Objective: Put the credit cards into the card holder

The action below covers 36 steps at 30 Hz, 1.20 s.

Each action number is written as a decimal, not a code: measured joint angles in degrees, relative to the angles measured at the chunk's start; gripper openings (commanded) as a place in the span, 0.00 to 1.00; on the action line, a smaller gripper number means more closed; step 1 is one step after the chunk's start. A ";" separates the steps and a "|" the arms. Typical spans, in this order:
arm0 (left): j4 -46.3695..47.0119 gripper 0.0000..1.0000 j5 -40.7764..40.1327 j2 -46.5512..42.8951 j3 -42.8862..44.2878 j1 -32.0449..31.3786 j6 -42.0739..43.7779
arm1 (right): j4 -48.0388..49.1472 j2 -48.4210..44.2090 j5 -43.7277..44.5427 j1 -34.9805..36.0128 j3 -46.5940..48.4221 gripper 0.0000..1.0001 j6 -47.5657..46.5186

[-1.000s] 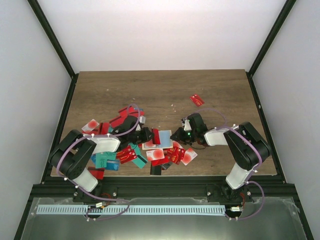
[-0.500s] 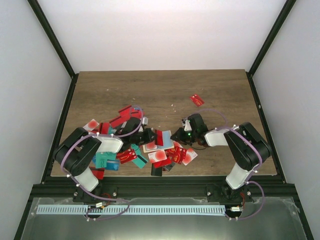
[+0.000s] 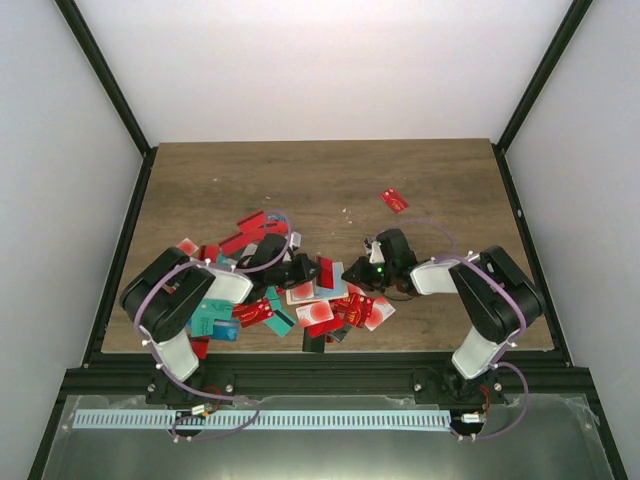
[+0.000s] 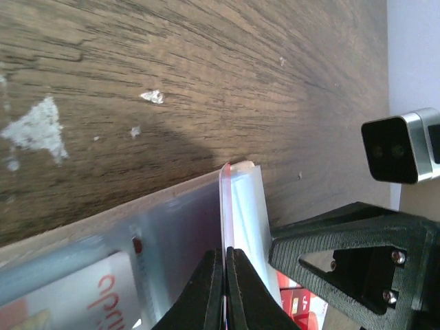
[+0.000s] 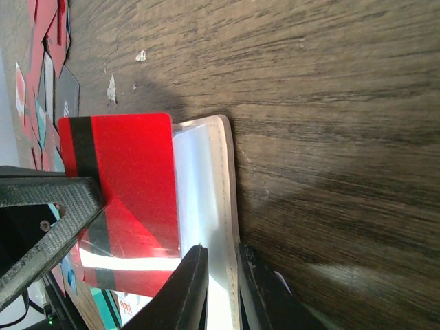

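Observation:
My left gripper (image 4: 225,251) is shut on a red credit card (image 4: 224,206), seen edge-on, its far end standing over the card holder's clear pocket (image 4: 185,227). From the right wrist view this red card (image 5: 130,192) shows a black stripe and stands beside the beige, light-blue-lined card holder (image 5: 206,199). My right gripper (image 5: 221,251) is shut on the holder's edge. In the top view the two grippers, left (image 3: 315,272) and right (image 3: 352,272), meet over the holder (image 3: 338,283) at the table's middle front.
Several loose cards, red, teal and white, lie in a pile (image 3: 240,300) around and under the left arm and in front of the holder (image 3: 350,310). One red card (image 3: 394,200) lies alone farther back on the right. The wooden table (image 3: 450,180) ends at black frame rails.
My left gripper has carried the red card to the right, up to the card holder. The right gripper has stayed put with the holder's edge in it.

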 measured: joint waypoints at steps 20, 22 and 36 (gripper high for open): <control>4.44 0.04 3.13 8.72 7.08 -1.20 -2.84 | -2.93 -1.64 -0.17 -0.52 -0.28 0.15 -0.09; 4.39 0.04 3.26 9.18 7.69 -1.25 -2.80 | -3.17 -1.66 -0.35 -0.81 -0.28 0.15 -0.15; -7.76 0.04 0.37 0.68 8.87 -1.33 3.45 | -5.03 -1.99 -2.78 -2.54 -0.28 0.18 -1.42</control>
